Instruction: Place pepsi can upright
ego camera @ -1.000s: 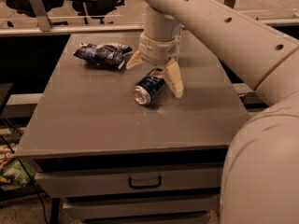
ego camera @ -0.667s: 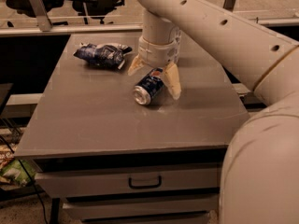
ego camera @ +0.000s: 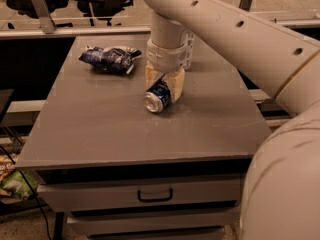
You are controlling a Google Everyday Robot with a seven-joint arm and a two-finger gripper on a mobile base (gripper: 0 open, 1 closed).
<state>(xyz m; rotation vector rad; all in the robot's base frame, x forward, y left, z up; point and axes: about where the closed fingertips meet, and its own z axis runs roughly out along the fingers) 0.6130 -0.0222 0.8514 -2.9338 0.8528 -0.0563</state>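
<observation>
The pepsi can (ego camera: 157, 97) is dark blue with a silver end. It lies on its side near the middle of the grey table (ego camera: 100, 129), its silver end facing the front. My gripper (ego camera: 164, 85) comes down from above and its two cream fingers (ego camera: 176, 87) are closing on the can's rear half, one on each side. The can still rests on the table top.
A dark blue and white snack bag (ego camera: 108, 59) lies at the table's back left. My large arm fills the right side. A drawer with a handle (ego camera: 155, 196) is under the table top.
The fingers were spread wide on either side of the can; now they have lowered and are closing in on it. The can has not moved.
</observation>
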